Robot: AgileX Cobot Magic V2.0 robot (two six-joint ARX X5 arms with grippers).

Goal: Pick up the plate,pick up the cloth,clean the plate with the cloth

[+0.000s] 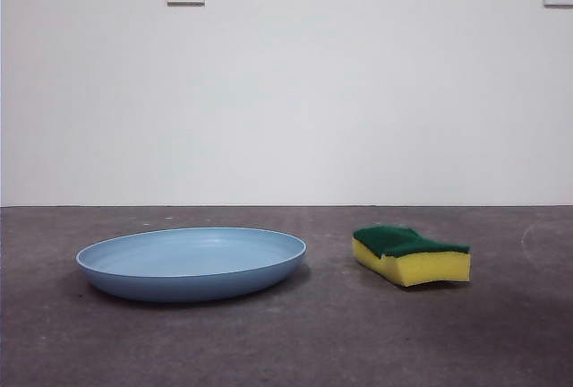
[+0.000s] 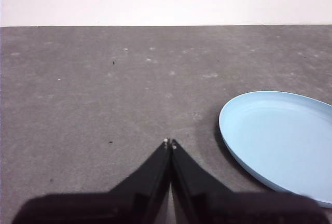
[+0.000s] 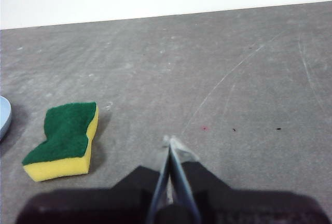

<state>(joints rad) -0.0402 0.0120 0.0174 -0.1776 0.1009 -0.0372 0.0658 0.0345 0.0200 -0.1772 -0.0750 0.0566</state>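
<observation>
With both the left pincer [image 2: 169, 142] and right pincer [image 3: 172, 142] pressed together and empty, the wide, shallow light-blue round plate [image 1: 192, 263] lies flat at lower left on the grey tabletop [image 1: 295, 342], its low rim likely to slip a grasp, the yellow foam sponge with a dark green scouring top [image 1: 411, 254] untouched at lower right.

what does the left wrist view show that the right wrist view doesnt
Only the left wrist view shows most of the plate and the left claw, shut over bare table. Only the right wrist view shows the sponge lying green side up and the right claw, shut, apart from the sponge. Both share the grey table, the white wall behind, and the plate, just a sliver in the right view.
</observation>
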